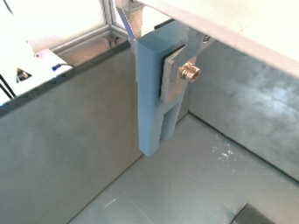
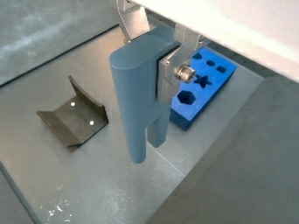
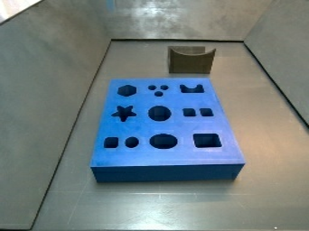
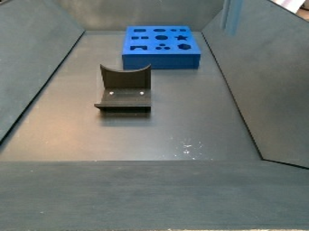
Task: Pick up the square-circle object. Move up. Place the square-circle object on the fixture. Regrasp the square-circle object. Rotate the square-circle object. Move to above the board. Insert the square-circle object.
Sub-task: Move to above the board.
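Observation:
In both wrist views my gripper (image 1: 159,70) (image 2: 147,66) is shut on nothing, its long grey-blue fingers together. The fingers hang lengthwise down, their lower end well off the floor. One silver finger plate (image 1: 176,73) (image 2: 170,77) with a bolt sits on the fingers' side. Below, the fingers' lower end shows between the fixture (image 2: 73,118) and the blue board (image 2: 201,87). Both side views show the board (image 3: 163,122) (image 4: 161,45) and the fixture (image 3: 190,60) (image 4: 123,88) with nothing on them; the gripper is out of sight there.
Grey walls (image 3: 54,81) (image 4: 259,81) slope up around the grey floor (image 4: 157,135). A metal frame rail (image 1: 82,42) runs beyond one wall. The board's cut-outs, among them a star (image 3: 122,113) and a circle (image 3: 160,113), are unfilled.

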Motion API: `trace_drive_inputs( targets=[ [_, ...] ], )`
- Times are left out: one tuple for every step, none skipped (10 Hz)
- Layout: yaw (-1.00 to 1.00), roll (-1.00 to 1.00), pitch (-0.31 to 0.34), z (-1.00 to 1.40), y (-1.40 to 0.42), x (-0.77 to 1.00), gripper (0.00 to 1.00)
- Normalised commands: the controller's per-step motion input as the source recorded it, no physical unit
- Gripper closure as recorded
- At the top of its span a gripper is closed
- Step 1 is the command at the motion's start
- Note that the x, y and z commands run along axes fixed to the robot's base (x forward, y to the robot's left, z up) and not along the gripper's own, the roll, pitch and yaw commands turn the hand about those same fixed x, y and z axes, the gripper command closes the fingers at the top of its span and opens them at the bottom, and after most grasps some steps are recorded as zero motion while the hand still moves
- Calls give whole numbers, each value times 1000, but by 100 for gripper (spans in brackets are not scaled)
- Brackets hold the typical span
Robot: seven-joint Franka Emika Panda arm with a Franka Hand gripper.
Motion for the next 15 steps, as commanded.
trace_drive_inputs(
  targets=[
    [-14,-110,87,381,-14,5,100],
    [-14,-112,81,171,-10,6,100],
    [-63,-10,5,37,-1000,364,100],
    [-58,15,-7,24,-1000,369,100],
    [-6,58,22,17,-1000,387,100],
    [-1,0,27,18,-1000,398,100],
    [1,0,25,21,-1000,400,100],
    [9,9,33,20,-1000,404,100],
    [8,1,40,19,-1000,420,100],
    [13,0,45,20,-1000,430,100],
    [10,-3,55,22,-1000,442,100],
    [13,6,62,23,-1000,458,100],
    [14,21,72,20,-854,423,100],
    [9,51,80,16,-484,283,100],
    [8,69,80,17,-269,186,100]
  ],
)
